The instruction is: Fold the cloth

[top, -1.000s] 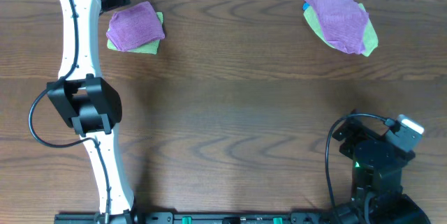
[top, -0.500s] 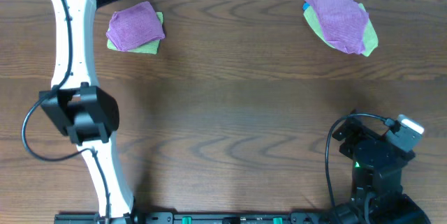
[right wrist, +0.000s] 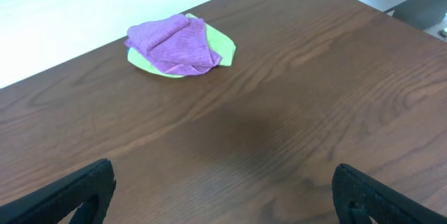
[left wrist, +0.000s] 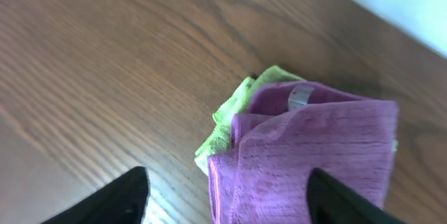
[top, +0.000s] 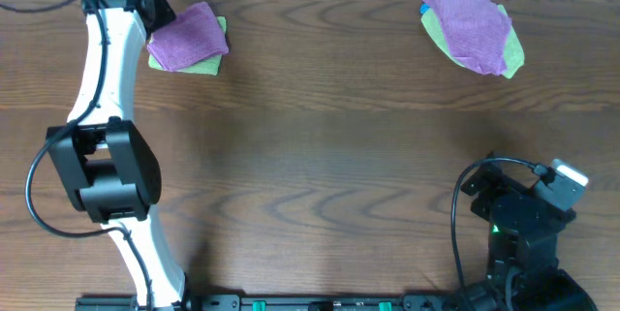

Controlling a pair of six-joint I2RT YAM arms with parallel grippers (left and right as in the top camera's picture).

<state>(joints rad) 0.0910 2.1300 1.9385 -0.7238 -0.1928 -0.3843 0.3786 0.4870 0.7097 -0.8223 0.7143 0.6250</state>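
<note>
Fuzzy purple cloth (left wrist: 311, 158), folded squarish (white tag (left wrist: 300, 97) at 12 o'clock), atop lime-green cloth (left wrist: 225, 125), left gripper (left wrist: 227, 182) fingers apart, right gripper (right wrist: 223, 175) spread wide

Table (top: 320, 156): bare wood across the middle and front, leaving a wide passage between the two far corners. Obstacles: far left, the cloth (top: 189, 38) stacked on a light green cloth (top: 201, 67), with the left arm (top: 102, 108) running up that edge just beside it. Far right, a mixed cloth pile (top: 470, 25); near right, the right arm (top: 518, 229) folded low.
</note>
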